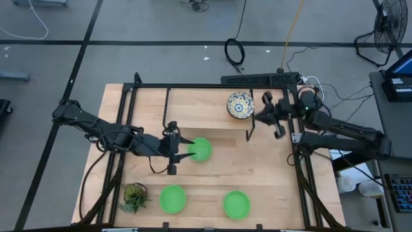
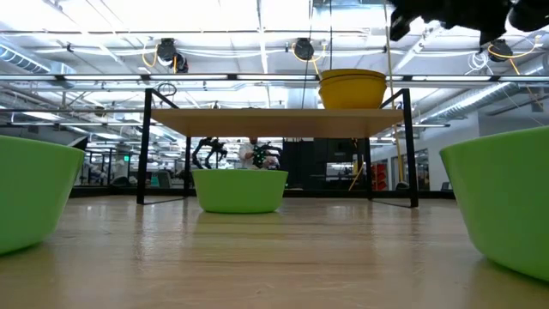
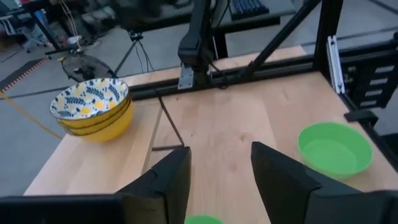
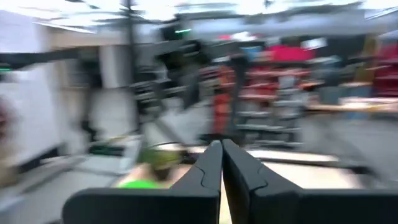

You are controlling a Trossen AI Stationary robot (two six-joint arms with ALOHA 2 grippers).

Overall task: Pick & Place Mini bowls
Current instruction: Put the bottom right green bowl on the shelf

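Three plain green mini bowls stand on the table: one in the middle (image 1: 201,149), two near the near edge (image 1: 172,198) (image 1: 236,204). A stack of floral bowls with yellow outsides (image 1: 240,105) sits on the raised wooden shelf (image 2: 257,122) at the far side, and also shows in the left wrist view (image 3: 93,109). My left gripper (image 1: 187,149) is open and hovers by the middle bowl's left rim (image 3: 202,219), touching nothing. My right gripper (image 1: 262,115) is shut and empty, up in the air just right of the floral stack.
A small spiky potted plant (image 1: 134,196) stands at the near left corner. Black frame posts (image 1: 250,129) carry the shelf over the far half of the table. Bare wood lies between the middle bowl and the right frame.
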